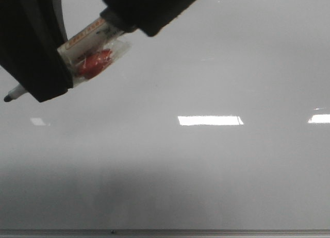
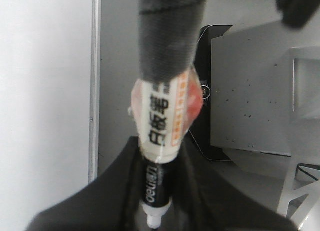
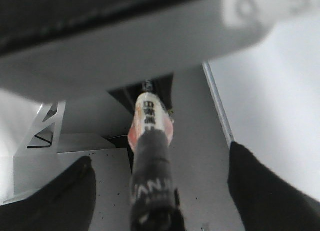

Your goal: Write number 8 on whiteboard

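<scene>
The whiteboard (image 1: 206, 166) fills the front view, glossy pale grey with bright light reflections; no number 8 or other mark shows on it. My left gripper (image 1: 44, 86) is shut on a marker (image 1: 90, 47) that has a white and red label under clear wrap; its black tip (image 1: 7, 98) points down-left over the board. In the left wrist view the marker (image 2: 159, 121) runs between my left gripper's (image 2: 156, 201) fingers. My right gripper (image 1: 149, 6) is open around the marker's dark rear end (image 3: 152, 186), with its fingers (image 3: 55, 196) well apart from it.
The board's metal edge strip (image 1: 165, 232) runs along the near side and also shows in the left wrist view (image 2: 94, 91). Beside the board are a grey speckled plate (image 2: 250, 91), a dark flat object (image 2: 205, 46) and a white bracket (image 2: 300, 196).
</scene>
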You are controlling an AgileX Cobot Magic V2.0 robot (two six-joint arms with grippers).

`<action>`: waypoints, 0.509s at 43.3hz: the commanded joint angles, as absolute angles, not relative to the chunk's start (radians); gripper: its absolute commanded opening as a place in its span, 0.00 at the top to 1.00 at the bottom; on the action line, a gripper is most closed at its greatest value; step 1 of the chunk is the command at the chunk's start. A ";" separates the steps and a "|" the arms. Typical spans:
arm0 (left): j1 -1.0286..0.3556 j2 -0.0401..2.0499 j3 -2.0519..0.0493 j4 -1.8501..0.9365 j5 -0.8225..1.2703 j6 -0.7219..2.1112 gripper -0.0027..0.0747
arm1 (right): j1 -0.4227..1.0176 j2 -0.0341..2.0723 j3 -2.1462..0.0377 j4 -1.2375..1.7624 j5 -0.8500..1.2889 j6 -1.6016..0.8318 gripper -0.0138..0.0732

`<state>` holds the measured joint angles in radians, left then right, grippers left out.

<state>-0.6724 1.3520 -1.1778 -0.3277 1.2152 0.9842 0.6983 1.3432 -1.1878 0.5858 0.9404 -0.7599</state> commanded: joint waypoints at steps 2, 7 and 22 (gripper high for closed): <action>-0.680 1.330 -1.208 -0.367 1.195 0.990 0.99 | 0.723 1.356 -1.248 0.630 0.898 -0.776 0.21; -0.680 1.330 -1.208 -0.367 1.195 0.990 0.99 | 0.728 1.368 -1.251 0.630 0.898 -0.776 0.35; -0.680 1.327 -1.208 -0.386 1.147 0.980 0.93 | 0.727 1.377 -1.251 0.630 0.897 -0.776 0.92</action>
<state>-0.6724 1.3520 -1.1778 -0.3340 1.1943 0.9908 0.7281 1.4030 -1.2172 0.5908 0.9327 -0.7657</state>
